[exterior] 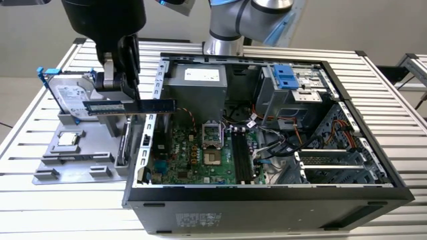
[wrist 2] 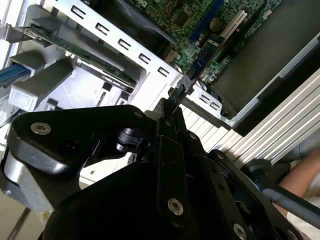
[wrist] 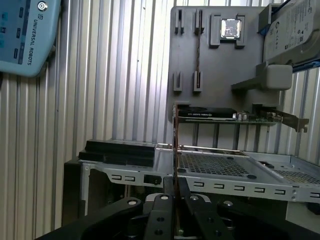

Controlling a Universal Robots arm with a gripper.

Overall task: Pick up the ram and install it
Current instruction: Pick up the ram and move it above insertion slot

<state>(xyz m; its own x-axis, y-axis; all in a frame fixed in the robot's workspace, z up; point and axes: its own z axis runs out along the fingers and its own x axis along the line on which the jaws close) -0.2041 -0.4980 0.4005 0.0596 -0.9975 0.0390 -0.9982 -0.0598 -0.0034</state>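
Ram (exterior: 157,105) clamped in gripper (exterior: 129,101), over computer case (exterior: 267,200) edge

Hand (exterior: 130,100) — matt black; table (exterior: 393,95) — ribbed bare metal.

Probably a robotics lab: slatted aluminium bench (exterior: 390,95), opened computer case (exterior: 267,201).

slatted table (exterior: 67,212) bears computer case (exterior: 267,202), grey tray (exterior: 80,164).
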